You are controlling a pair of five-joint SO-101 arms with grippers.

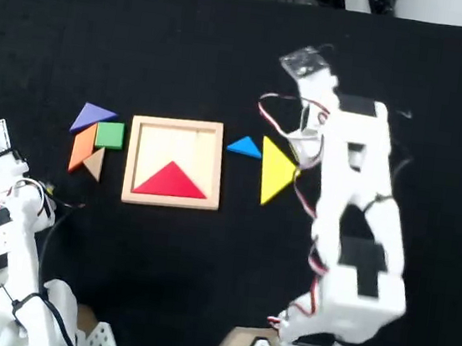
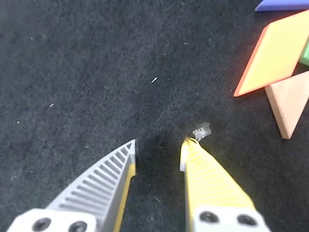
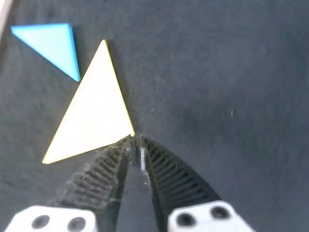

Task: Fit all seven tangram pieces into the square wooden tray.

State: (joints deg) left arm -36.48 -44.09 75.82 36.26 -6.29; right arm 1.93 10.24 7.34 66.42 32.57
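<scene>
Black cloth-covered worktop [image 1: 229, 55], with a pale strip of room [image 1: 453, 8] beyond its far edge. Square wooden tray [image 1: 179, 124], lying flat between the two claws, contains one large red triangle [image 1: 170, 181] set against its near rim, apex toward the centre; the rest of its floor is bare wood. Right claw [image 3: 136, 141]: black fingers drawn almost together, gripping nothing, tips at one corner of the large yellow triangle [image 3: 91, 121], which lies flat just ahead and to one side. The small blue triangle [image 3: 50, 46] lies beyond that, between the yellow piece and the tray. Left claw [image 2: 159, 145]: one grey and one yellow finger parted by a modest gap, holding nothing, over bare cloth. Ahead of it, on the yellow finger's side, lie the orange parallelogram [image 2: 277, 53] and tan wooden triangle [image 2: 289, 104], touching. Farther on lie the purple triangle [image 2: 285, 5] and green square [image 2: 305, 53], toward the tray.
</scene>
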